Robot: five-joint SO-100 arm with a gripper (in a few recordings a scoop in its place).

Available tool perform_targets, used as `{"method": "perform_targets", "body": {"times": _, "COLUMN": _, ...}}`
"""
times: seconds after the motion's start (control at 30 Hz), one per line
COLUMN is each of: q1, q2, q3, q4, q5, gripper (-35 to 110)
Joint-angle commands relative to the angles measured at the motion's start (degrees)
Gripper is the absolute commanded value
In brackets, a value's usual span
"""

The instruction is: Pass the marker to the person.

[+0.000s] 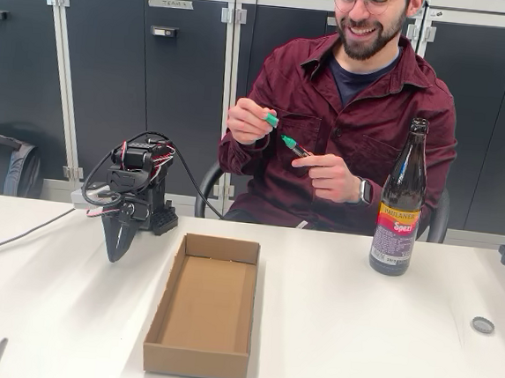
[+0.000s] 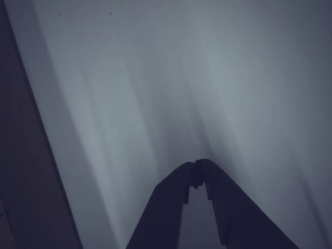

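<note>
in the person's (image 1: 349, 100) hands, the marker (image 1: 295, 146) slants down-right, uncapped.

My black gripper (image 1: 116, 250) at nine o'clock, plain brown cardboard box (image 1: 203, 308), white table (image 1: 354, 339), brown bottle (image 1: 401, 202) with orange-pink label at three o'clock, green-capped marker (image 1: 292, 146), person (image 1: 347, 118) in maroon shirt at twelve.
</note>
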Motion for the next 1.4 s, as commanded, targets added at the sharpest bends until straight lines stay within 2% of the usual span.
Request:
{"method": "perform_targets", "body": {"times": 0.0, "q1": -1.2, "q2": 0.3, "q3": 1.3, "q4": 1.0, "q5": -0.3, "gripper": -5}}
{"method": "perform_targets", "body": {"times": 1.37, "q1": -0.5, "q2": 0.3, "q3": 1.3, "q4": 0.3, "q5": -0.7, "gripper": -5}}
